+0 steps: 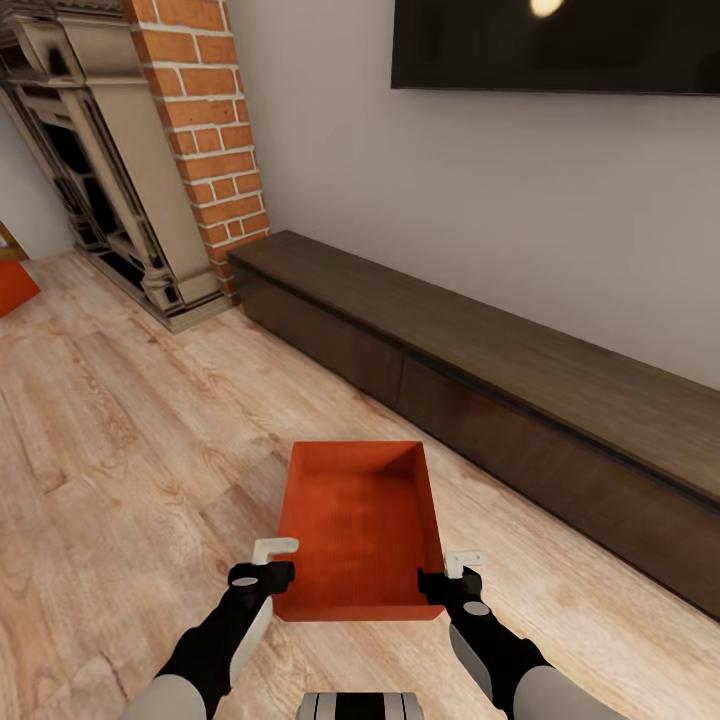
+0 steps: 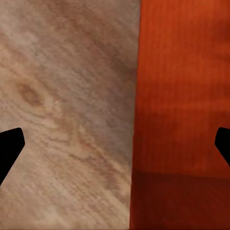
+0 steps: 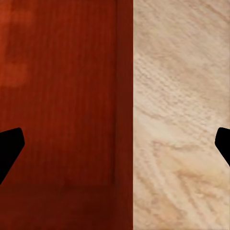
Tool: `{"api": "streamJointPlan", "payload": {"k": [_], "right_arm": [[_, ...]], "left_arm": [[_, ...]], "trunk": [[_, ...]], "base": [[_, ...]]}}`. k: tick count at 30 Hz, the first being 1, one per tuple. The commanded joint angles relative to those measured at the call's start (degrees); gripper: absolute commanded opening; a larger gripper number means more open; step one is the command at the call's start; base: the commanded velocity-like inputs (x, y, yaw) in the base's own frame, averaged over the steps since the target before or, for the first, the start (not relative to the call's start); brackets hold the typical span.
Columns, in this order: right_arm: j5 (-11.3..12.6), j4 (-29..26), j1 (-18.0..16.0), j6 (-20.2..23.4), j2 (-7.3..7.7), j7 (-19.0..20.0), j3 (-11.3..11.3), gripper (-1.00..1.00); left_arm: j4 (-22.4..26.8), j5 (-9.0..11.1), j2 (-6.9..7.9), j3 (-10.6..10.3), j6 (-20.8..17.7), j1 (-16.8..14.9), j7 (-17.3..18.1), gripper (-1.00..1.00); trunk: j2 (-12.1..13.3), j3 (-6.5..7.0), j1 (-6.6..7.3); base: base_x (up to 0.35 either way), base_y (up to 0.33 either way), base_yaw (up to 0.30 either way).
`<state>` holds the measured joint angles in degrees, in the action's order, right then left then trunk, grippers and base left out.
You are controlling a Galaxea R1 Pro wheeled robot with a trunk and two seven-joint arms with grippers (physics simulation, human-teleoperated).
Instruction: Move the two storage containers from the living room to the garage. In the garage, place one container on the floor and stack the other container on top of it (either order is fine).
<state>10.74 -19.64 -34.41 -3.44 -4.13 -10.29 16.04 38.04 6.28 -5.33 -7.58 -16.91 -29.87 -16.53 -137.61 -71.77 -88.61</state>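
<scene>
One red-orange bin (image 1: 360,530) on wood-plank floor (image 1: 130,450), near long dark bench (image 1: 500,390). L gripper (image 1: 268,560) straddles bin's left wall, R gripper (image 1: 455,572) its right wall; both spread wide, fingertips at wrist-view edges, not clamped. Brick fireplace (image 1: 205,130) beyond bench's far end, TV (image 1: 555,45) above bench.

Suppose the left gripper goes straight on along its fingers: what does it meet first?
Probably the side wall of the storage container, which lies between the left gripper's open fingers; past that rim is wood-plank floor. Depth is unclear.
</scene>
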Motion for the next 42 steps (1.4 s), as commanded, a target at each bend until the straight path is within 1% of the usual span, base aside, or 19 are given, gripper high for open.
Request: {"api": "streamJointPlan", "payload": {"k": [1,4,6,11,15,30,36,42], "right_arm": [[0.6,0.05,-0.04,-0.25,0.02,-0.35,0.49,1.0],[0.6,0.06,-0.04,-0.25,0.0,-0.35,0.49,1.0],[0.6,0.07,-0.04,-0.25,0.0,-0.35,0.49,1.0],[0.6,0.06,-0.04,-0.25,0.06,-0.35,0.49,1.0],[0.6,0.05,-0.04,-0.25,0.08,-0.35,0.49,1.0],[0.62,0.04,-0.01,-0.16,0.09,-0.35,0.49,1.0],[0.6,0.05,-0.04,-0.16,0.09,-0.35,0.49,1.0],[0.6,0.05,-0.03,-0.16,0.09,-0.35,0.49,1.0]], "left_arm": [[0.0,0.59,0.08,-0.35,-0.23,-0.02,-0.51,1.0],[-0.22,0.43,0.13,-0.4,-0.23,-0.02,-0.47,1.0],[-0.32,-0.04,0.14,-0.41,-0.23,-0.02,-0.45,1.0],[-0.55,-2.34,0.09,-0.4,-0.16,-0.02,-0.28,1.0],[-0.56,-2.91,0.06,-0.36,-0.15,-0.02,-0.12,1.0],[-0.02,-2.75,-0.03,-0.19,-0.2,-0.02,-0.33,1.0],[-0.05,-2.75,-0.03,-0.08,-0.15,-0.02,-0.16,1.0],[0.17,-2.76,-0.03,-0.07,-0.14,-0.02,-0.4,1.0]], "trunk": [[-0.02,-0.04,0.01],[-0.02,-0.04,0.01],[-0.02,-0.04,0.01],[-0.02,-0.04,0.01],[-0.02,-0.04,0.01],[-0.02,-0.04,0.01],[-0.02,-0.04,0.01],[-0.02,-0.04,0.01]], "base": [[0.0,0.0,0.0],[0.0,0.0,0.0],[0.0,0.0,0.0],[0.0,0.0,0.0],[0.0,0.0,0.0],[0.001,0.0,0.0],[0.178,0.0,0.0],[0.041,0.0,0.0]]}}
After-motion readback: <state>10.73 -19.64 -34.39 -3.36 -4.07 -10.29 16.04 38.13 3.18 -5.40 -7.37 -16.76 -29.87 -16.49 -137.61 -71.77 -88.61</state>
